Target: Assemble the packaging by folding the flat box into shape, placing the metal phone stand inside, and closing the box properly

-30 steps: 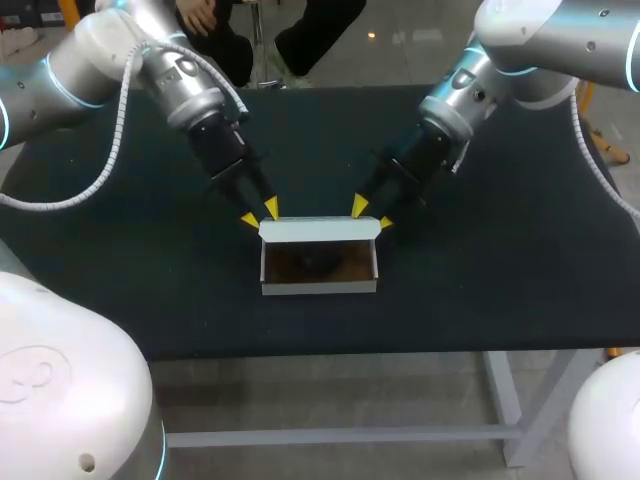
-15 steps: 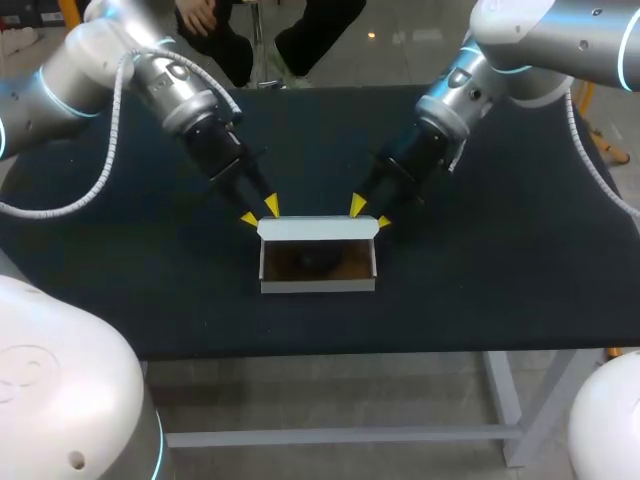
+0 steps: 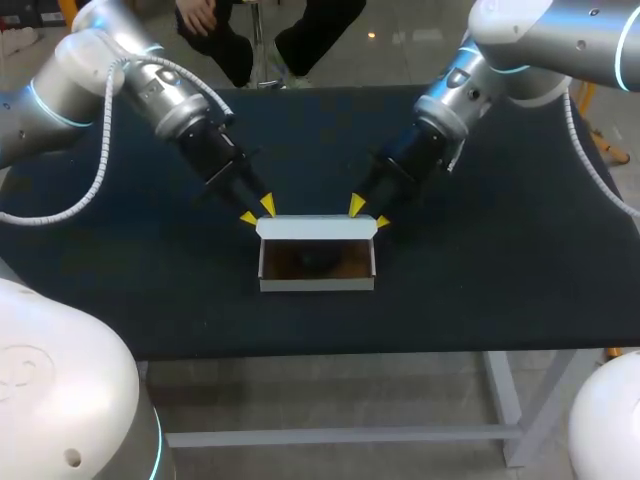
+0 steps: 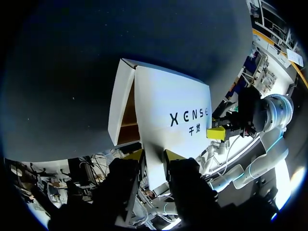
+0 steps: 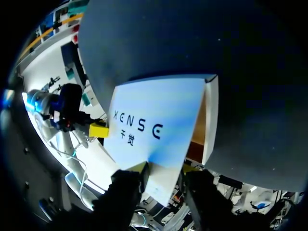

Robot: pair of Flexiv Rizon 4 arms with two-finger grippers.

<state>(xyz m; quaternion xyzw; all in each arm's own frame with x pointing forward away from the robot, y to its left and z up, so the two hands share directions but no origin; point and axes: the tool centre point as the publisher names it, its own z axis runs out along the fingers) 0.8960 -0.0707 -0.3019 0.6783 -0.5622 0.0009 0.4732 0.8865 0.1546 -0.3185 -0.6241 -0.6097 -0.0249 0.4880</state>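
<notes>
The white box [image 3: 317,282] stands folded at the table's middle, its brown inside showing. Something dark [image 3: 320,262] lies in it, too dim to make out. Its lid [image 3: 317,228] stands up along the back edge. My left gripper [image 3: 258,211] has the lid's left top corner wedged between its fingers, and my right gripper [image 3: 370,213] has the right corner likewise. In the left wrist view the printed lid [image 4: 168,106] runs in between the gripper's [image 4: 153,156] yellow tips, both touching it. The right wrist view shows the same: lid [image 5: 154,120], gripper [image 5: 166,168].
The dark table top [image 3: 500,270] lies bare around the box on all sides. Both arms slant in from the back corners and meet at the lid. The table's front edge [image 3: 330,352] is a short way before the box.
My left arm's wrist has moved a little toward the front and to the left while its tips stayed at the lid corner. The box has crept slightly left. The right arm holds still.
</notes>
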